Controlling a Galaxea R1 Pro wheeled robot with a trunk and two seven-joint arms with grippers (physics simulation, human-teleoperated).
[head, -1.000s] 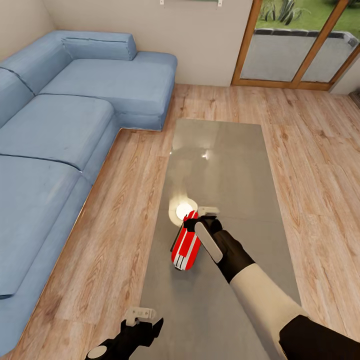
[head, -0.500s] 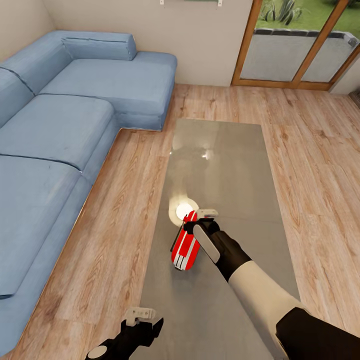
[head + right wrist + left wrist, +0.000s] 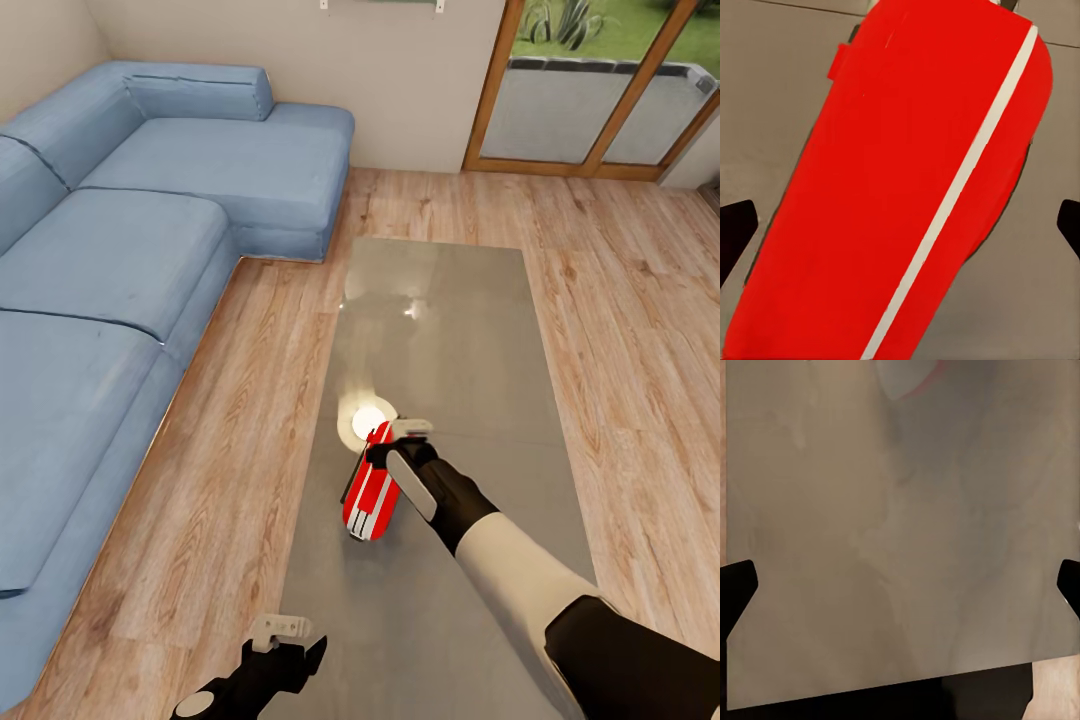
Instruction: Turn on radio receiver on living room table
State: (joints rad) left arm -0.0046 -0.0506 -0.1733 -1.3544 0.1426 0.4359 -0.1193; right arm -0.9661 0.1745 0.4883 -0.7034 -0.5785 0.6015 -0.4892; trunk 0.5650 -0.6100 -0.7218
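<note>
Radio receiver (image 3: pixel 372 487) unmoved; right gripper (image 3: pixel 398 442) edged closer

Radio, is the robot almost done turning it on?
Done: the robot is at the table, and its right gripper is over the red radio receiver, fingers spread wide. In hand: lowering to touch it. Left: switching it on; nothing shows it is on yet. The left gripper waits open near the table's edge.

Bright, even simulator light; white glare spot on the glossy table (image 3: pixel 470 330); sharp head view, soft wrist views
</note>
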